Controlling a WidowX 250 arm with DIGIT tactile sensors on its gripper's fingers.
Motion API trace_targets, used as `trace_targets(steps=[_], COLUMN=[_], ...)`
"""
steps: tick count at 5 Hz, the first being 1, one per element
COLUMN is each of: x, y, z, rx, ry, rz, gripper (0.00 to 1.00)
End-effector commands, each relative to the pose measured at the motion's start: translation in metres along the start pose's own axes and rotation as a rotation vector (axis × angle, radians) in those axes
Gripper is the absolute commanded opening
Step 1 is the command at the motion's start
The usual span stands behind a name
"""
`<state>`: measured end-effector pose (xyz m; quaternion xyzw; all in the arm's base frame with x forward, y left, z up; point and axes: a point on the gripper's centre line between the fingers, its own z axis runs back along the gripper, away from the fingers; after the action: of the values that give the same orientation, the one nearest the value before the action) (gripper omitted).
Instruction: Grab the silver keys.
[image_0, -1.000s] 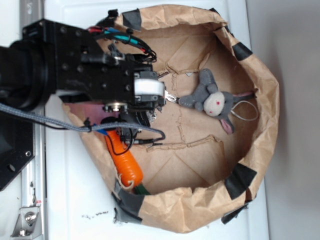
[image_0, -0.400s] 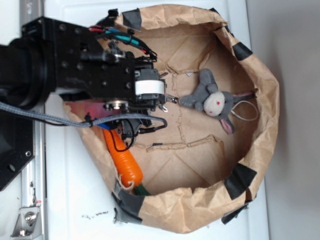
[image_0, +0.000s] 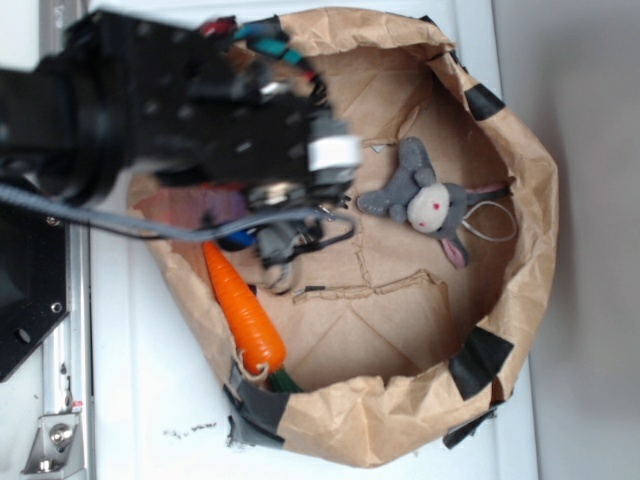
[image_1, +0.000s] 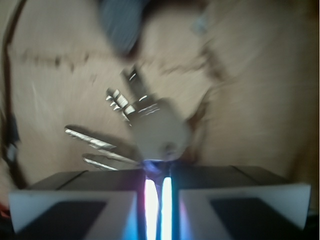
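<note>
The hand (image_1: 156, 172) pinches the silver keys (image_1: 145, 125) — thin, glinting metal blades.

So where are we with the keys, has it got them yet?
Looks done: the pincer is shut on the silver keys, pinched at the whitish head. In hand: the keys hang below the fingers above the brown paper, though blur hides how far. Left: clearing the bunny and carrot.

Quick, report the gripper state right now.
Gripper: shut on the silver keys, its fingers pinching the bunch at the ring end while the keys hang below against the brown paper.
</note>
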<state>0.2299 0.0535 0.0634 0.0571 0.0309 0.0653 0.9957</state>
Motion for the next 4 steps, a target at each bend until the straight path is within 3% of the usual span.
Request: trace_targets(steps=[1, 2, 3, 4], x=[-0.002, -0.012, -0.006, -0.001], y=[0.011, 0.002, -0.002, -0.006], z=[0.11, 0.103, 0.086, 0.083], rx=[-0.332, -0.277, -0.211, -0.199], ry=[-0.027, -0.103, -0.093, -0.092], rz=[-0.002, -0.051, -0.033, -0.028], gripper=[0.0, 0.0, 0.0, 0.0])
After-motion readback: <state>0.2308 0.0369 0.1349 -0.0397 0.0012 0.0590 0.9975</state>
